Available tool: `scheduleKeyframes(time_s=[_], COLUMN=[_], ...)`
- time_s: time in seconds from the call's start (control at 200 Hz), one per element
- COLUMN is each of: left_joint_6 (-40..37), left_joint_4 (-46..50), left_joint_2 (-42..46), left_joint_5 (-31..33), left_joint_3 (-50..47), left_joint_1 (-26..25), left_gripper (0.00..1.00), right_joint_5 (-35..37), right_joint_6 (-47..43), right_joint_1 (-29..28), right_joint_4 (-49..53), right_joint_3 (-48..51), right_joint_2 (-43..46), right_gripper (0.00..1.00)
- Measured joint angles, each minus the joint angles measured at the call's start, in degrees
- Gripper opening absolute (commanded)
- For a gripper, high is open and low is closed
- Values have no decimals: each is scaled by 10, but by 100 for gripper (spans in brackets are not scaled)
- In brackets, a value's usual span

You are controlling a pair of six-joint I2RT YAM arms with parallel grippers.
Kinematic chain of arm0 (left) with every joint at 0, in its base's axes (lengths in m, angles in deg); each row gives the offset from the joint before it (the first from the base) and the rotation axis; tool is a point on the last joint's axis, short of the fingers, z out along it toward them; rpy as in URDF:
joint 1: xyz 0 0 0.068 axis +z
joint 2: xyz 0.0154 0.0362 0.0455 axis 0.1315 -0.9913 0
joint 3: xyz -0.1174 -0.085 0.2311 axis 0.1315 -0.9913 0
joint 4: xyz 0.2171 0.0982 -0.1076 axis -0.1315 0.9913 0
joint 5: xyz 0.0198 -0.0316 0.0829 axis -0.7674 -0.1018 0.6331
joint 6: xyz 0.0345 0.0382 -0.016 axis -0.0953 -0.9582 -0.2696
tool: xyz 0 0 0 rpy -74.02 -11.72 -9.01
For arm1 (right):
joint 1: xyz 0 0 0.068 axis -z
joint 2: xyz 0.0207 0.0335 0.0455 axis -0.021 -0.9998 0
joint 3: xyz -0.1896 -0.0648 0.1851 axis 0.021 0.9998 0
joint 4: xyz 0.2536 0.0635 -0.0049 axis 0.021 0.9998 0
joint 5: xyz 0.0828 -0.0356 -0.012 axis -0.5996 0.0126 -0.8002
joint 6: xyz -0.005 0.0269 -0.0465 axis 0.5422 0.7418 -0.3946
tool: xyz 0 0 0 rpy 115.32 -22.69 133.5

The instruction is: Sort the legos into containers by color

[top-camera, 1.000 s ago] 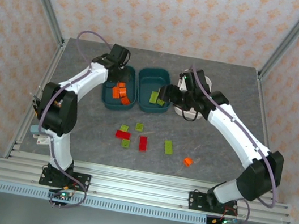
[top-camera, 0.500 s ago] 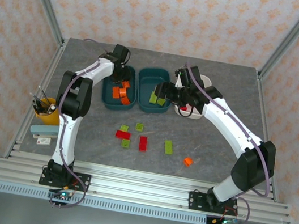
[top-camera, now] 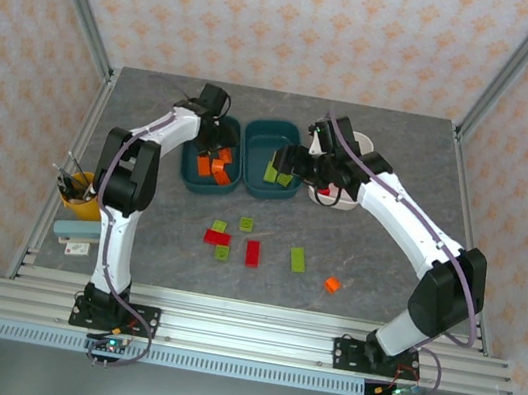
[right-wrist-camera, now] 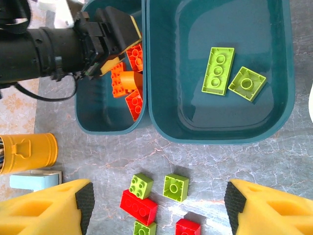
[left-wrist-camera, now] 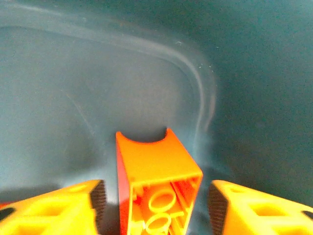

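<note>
Left gripper (left-wrist-camera: 156, 198): jaws parted inside left dark teal plastic bin (right-wrist-camera: 98, 115), gaps either side of small orange plastic brick (left-wrist-camera: 154, 169). Likely drop point, since orange bricks (right-wrist-camera: 133, 100) collect here. Right gripper (right-wrist-camera: 159, 203): spread wide, empty, near yellow-green bricks (right-wrist-camera: 218, 70) in neighbouring teal bin (right-wrist-camera: 195, 117).

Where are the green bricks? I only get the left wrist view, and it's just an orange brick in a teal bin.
Observer: Two green bricks lie in the second teal bin.
Operator: Are any still loose?
Observer: Yes. Red bricks, green ones and an orange brick lie on the table.
Operator: Is the other gripper holding one?
Observer: No, the right gripper is open and empty.
</note>
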Motion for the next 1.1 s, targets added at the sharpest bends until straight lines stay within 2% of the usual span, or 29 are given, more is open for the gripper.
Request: scheduleKeyframes(time_s=[0.2,0.32,0.41,0.47,0.576,0.701,0.896,1.101], left_joint_6=[6,9,17,25,36,40,58,74], left_joint_4=[14,31,41,43,46,55,64,60], left_joint_2=[75,144,209,260,346,440,572,650], left_joint_5=[34,66,90,105,120,132,119,78], left_joint_3=[-22,-40,-66,-95,-158,-243,-391,-486], left_joint_1=[-18,-38,-54,-67,-95,-152,-260,-306], left_gripper=[82,84,90,99,100,100,100,100], right_joint_5=[16,54,84,101,130,145,115,98], right_joint_6=[-10,-23,-31,-33,-28,-17,-11,-11], right_joint_1=[-1,-16,-43,-63,-87,-86,-84,-86], right_joint_4=[16,41,62,71,96,135,161,149], right_joint_3=[3,4,5,10,35,94,206,227], right_joint_2=[0,0,0,0,1,5,5,-7], right_gripper=[70,67,64,61,61,63,66,66])
